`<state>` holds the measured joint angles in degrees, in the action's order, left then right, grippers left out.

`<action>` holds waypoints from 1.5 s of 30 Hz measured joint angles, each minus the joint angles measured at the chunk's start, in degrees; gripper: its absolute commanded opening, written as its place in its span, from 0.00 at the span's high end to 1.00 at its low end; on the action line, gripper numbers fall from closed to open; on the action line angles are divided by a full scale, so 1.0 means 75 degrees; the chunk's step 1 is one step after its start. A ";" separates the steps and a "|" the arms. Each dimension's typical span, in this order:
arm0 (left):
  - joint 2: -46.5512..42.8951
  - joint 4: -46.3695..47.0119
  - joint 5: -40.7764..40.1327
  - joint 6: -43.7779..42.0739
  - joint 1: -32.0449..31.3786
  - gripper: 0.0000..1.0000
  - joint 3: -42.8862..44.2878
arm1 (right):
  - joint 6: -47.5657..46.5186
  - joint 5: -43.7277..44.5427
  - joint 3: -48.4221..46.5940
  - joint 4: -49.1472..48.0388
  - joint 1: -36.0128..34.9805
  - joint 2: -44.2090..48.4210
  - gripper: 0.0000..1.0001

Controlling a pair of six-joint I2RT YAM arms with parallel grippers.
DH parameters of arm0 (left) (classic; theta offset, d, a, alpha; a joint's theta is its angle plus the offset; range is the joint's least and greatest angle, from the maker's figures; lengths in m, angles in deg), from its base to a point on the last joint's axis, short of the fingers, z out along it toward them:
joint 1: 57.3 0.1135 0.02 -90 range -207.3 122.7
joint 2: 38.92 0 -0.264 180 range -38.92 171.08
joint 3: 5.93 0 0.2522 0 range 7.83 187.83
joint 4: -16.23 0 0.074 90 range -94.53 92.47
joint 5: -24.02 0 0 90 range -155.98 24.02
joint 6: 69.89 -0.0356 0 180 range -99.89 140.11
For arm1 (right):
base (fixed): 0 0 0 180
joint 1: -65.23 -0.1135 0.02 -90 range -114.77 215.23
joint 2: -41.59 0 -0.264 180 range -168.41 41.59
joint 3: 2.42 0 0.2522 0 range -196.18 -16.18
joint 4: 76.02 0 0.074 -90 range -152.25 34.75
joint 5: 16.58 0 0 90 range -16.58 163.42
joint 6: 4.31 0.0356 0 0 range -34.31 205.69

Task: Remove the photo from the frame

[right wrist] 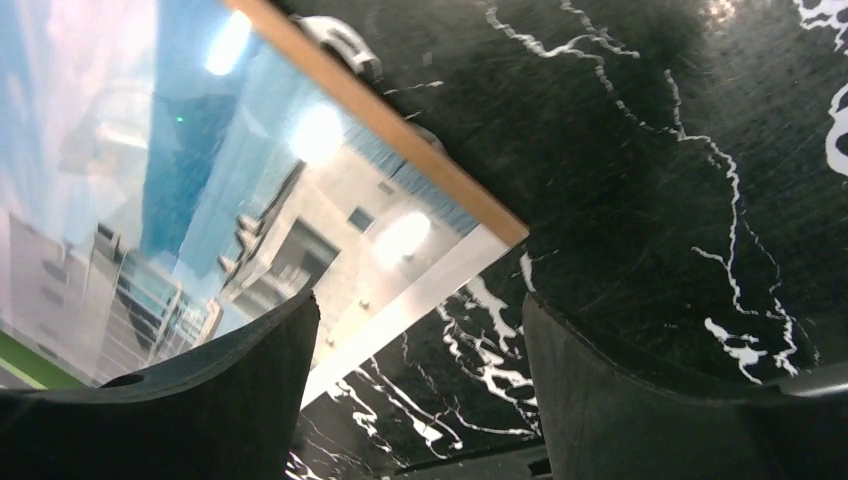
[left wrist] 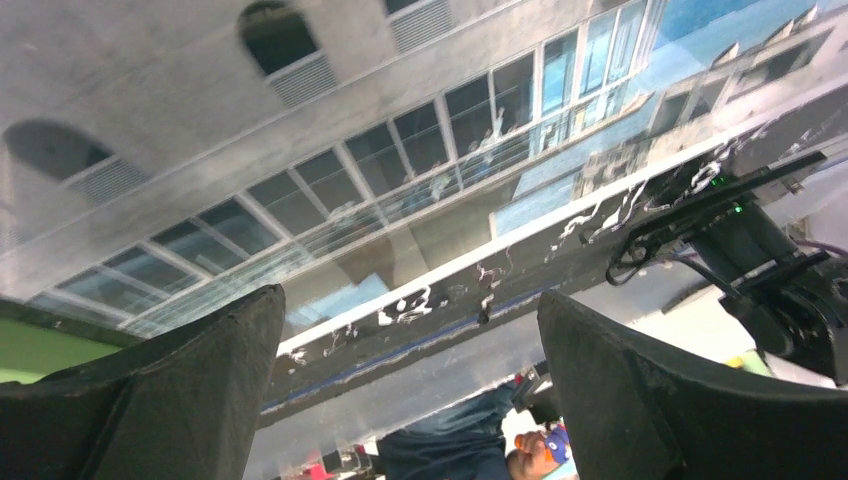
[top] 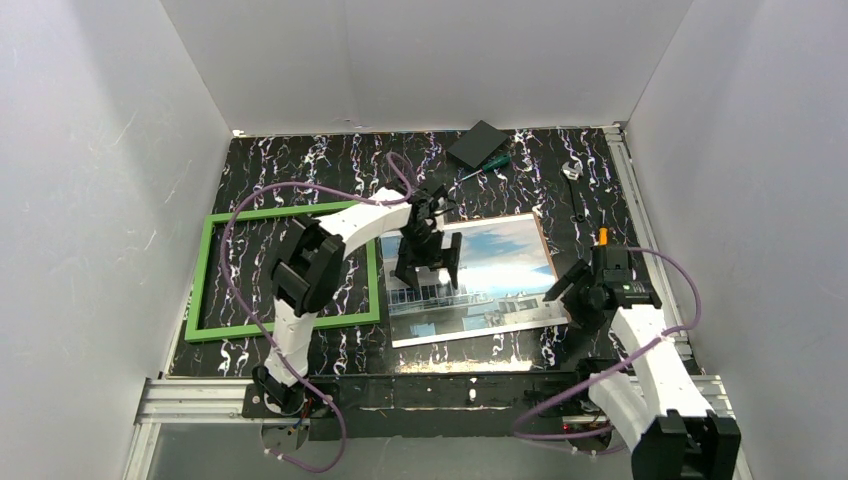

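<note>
At the left the frame [top: 200,275] lies flat on the bench [top: 300,170], only marbled surface showing through it; we judge the photo already out, the step in hand being to finish off. Just beside it to the right lies the photo [top: 490,265], face up, with a brown backing board [right wrist: 380,120] edging out under its far-right side. The left fingers [top: 427,268] hang spread over the photo's left part, pinching nothing. The right fingers [top: 570,298] stand spread at its near right corner, one over the print, one over bare bench, holding nothing. If print and board must part, we expect the next move to need a careful nip at that thin, glossy corner. A dark square block [top: 477,143] and a screwdriver [top: 488,163] lie at the far edge, close together; we see nothing in the way.
</note>
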<state>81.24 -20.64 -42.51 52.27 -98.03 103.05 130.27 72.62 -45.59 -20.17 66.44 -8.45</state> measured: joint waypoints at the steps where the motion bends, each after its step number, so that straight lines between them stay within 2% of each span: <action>1: -0.0140 0.0067 0.0038 0.0000 0.0087 0.02 -0.0166 | 0.0000 0.0125 -0.0154 0.0122 -0.0280 0.0117 0.18; 4: -0.0781 0.0245 0.0254 0.0061 0.0425 0.02 -0.0822 | -0.0035 0.0341 -0.0629 0.0189 -0.1058 0.0589 0.27; 7: -0.1684 0.0443 0.0487 0.0189 0.0909 0.02 -0.1542 | -0.0216 0.0000 -0.0915 -0.0286 -0.1749 0.0606 0.32; 12: -0.3045 0.0799 0.0597 0.0344 0.1655 0.02 -0.2704 | -0.0458 -0.0460 -0.1457 -0.1288 -0.3287 -0.1460 0.40; 14: -0.3337 0.0819 0.0577 0.0364 0.1769 0.02 -0.2958 | -0.0525 -0.0449 -0.1568 -0.1562 -0.3579 -0.2145 0.41; 18: -0.3433 0.0898 0.0539 0.0379 0.1784 0.02 -0.3241 | -0.0638 -0.0032 -0.1577 -0.1696 -0.3421 -0.2646 0.41; 22: -0.3433 0.1177 0.0326 0.0399 0.1784 0.02 -0.3605 | -0.0723 0.0143 -0.1483 -0.1976 -0.2844 -0.2704 0.41; 29: -0.3413 0.2317 -0.0460 0.0752 0.1690 0.02 -0.4631 | -0.0557 -0.0096 -0.0653 -0.2489 -0.1953 -0.2754 0.41; 38: -0.3483 0.2911 -0.1218 0.1172 0.1125 0.02 -0.4832 | -0.0309 -0.0664 -0.0580 -0.3019 -0.1550 -0.2914 0.43; 45: -0.3308 0.3197 -0.2334 0.1224 0.0393 0.02 -0.5062 | -0.0274 -0.0752 -0.0539 -0.3063 -0.1457 -0.2888 0.43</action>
<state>56.43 3.34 -60.02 61.45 -95.08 65.09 128.21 66.98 -49.63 -43.14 55.52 -30.11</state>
